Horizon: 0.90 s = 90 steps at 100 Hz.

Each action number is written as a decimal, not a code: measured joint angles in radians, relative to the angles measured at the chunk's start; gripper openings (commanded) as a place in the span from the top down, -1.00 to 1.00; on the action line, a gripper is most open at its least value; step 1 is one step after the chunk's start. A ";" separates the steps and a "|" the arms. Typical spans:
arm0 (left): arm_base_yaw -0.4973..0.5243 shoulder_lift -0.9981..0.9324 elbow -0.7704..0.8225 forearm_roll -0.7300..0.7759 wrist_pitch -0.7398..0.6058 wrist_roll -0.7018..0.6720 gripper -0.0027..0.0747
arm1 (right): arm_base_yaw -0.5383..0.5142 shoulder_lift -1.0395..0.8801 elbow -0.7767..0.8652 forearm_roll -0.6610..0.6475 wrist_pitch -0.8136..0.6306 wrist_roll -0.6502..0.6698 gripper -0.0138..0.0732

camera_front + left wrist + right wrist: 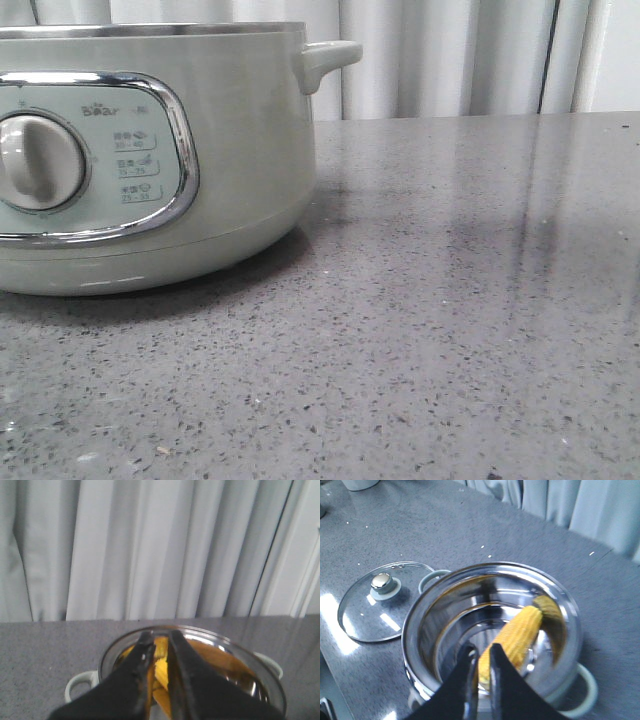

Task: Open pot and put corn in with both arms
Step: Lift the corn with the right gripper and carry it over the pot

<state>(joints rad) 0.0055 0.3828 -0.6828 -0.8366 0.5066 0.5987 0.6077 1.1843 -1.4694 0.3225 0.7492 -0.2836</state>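
Corn [517, 635] lies tilted inside the open pot [445, 592], its tip against the steel wall. Off beside the pot, the glass lid [380, 602] rests flat on the grey table [485, 525]. Both grippers hover over the pot: left gripper [159, 645] and right gripper [480, 652] show fingers nearly together, grasping nothing visible, though whether they clamp fully I cannot tell.

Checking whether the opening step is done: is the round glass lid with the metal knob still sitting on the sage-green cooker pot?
No: the glass lid lies flat on the grey countertop beside the open pot.
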 measured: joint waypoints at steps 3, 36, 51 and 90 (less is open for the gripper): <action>-0.007 0.000 0.000 0.017 0.017 0.000 0.98 | 0.000 -0.043 0.021 -0.021 0.000 -0.002 0.81; -0.201 0.000 0.007 0.184 0.123 0.164 0.98 | -0.015 -0.692 0.528 -0.322 -0.214 -0.002 0.81; -0.212 0.000 0.071 0.099 -0.028 0.175 0.98 | -0.043 -0.964 0.757 -0.364 -0.268 0.010 0.81; -0.212 0.000 0.172 -0.012 -0.182 0.176 0.98 | -0.069 -1.134 0.893 -0.387 -0.385 0.018 0.81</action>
<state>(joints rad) -0.2069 0.3828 -0.5106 -0.8490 0.3245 0.7742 0.5388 0.0500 -0.5766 -0.0646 0.3647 -0.2656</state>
